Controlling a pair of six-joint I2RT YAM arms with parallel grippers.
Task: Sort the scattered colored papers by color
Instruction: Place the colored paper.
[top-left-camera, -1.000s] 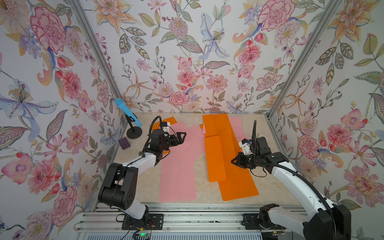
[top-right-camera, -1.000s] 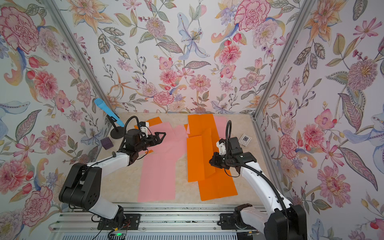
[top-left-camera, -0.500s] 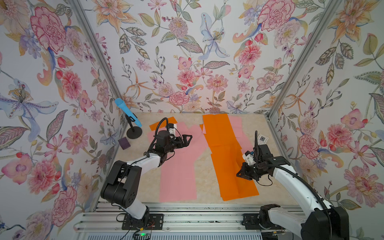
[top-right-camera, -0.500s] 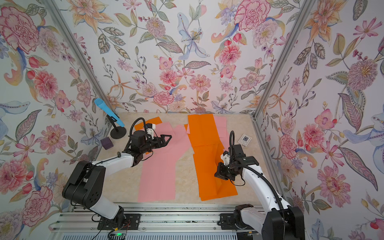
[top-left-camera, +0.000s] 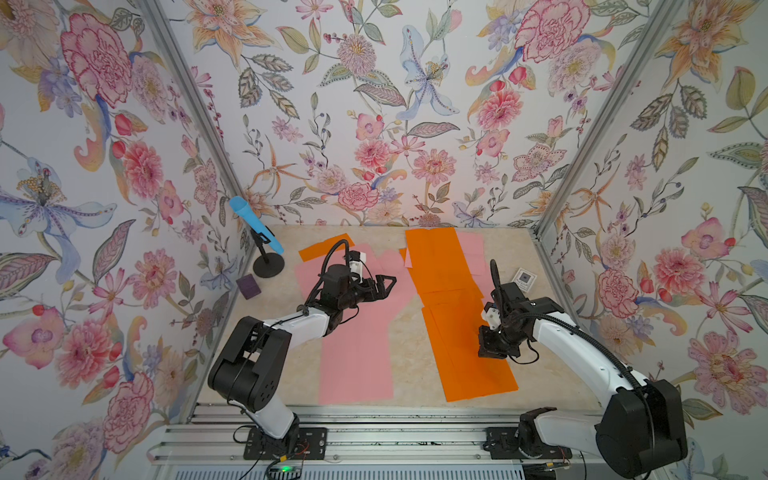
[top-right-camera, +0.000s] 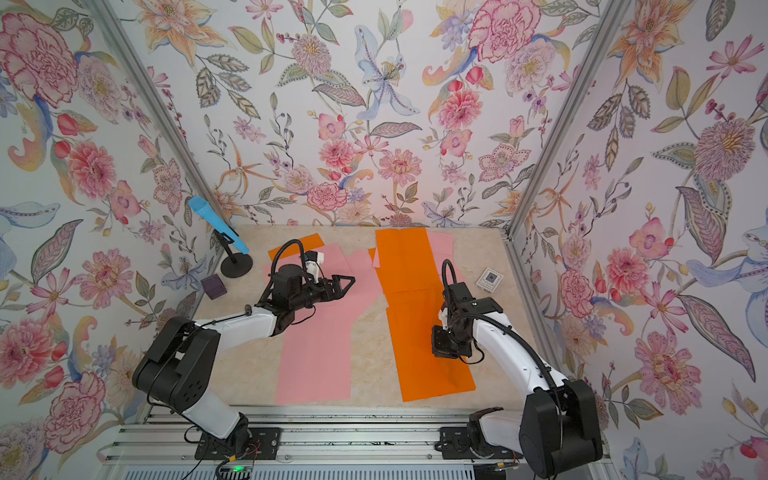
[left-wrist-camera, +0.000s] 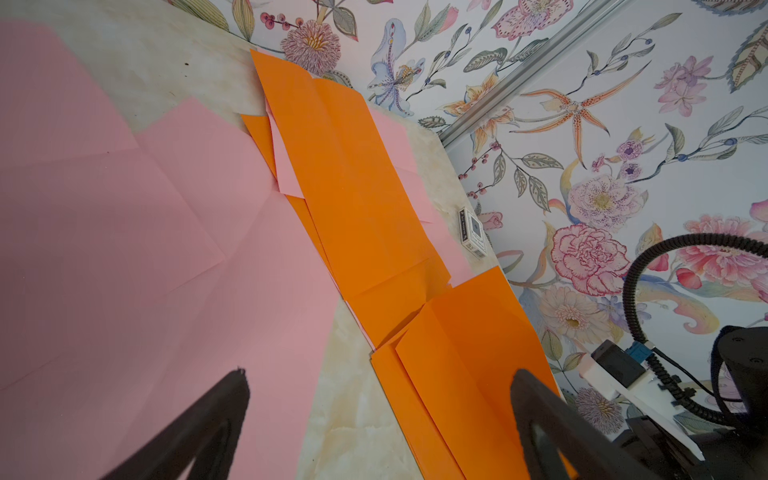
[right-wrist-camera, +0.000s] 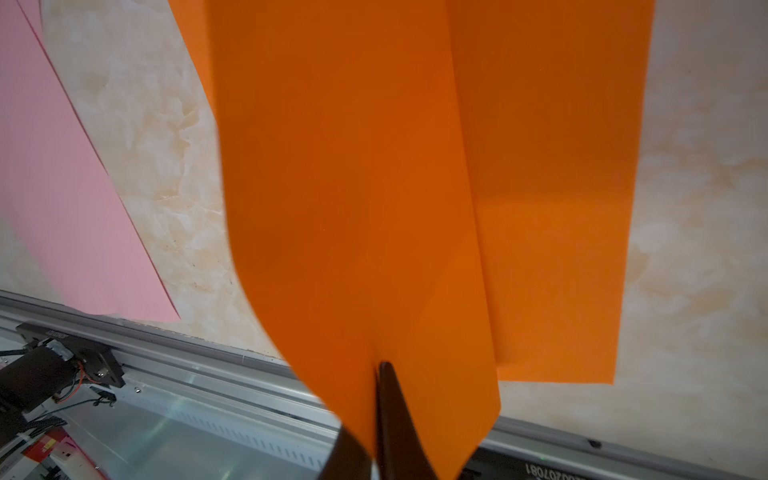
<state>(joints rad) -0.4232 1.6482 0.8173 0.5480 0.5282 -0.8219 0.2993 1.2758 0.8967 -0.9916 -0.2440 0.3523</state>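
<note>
Several colored papers lie on the beige table. Pink sheets (top-left-camera: 357, 357) spread on the left, and one orange sheet (top-left-camera: 324, 251) pokes out from under them at the back. Orange sheets (top-left-camera: 440, 266) overlap in a long strip on the right, over a pink sheet (top-left-camera: 469, 249) at the back. My left gripper (top-left-camera: 388, 286) hovers open over the pink sheets, with nothing between its fingers (left-wrist-camera: 237, 399). My right gripper (top-left-camera: 492, 353) points down over the front of the orange strip. In the right wrist view it (right-wrist-camera: 376, 368) is shut on an orange sheet (right-wrist-camera: 353, 208) that bends up from the table.
A blue microphone (top-left-camera: 255, 226) on a black stand is at the back left, with a small purple block (top-left-camera: 248, 286) beside it. A small white card (top-left-camera: 524, 279) lies by the right wall. A metal rail (top-left-camera: 374, 415) runs along the front edge. Floral walls enclose three sides.
My right gripper has drawn its orange sheet toward the front, and it now lies along the orange strip. My left gripper moved right over the pink sheets, still open.
</note>
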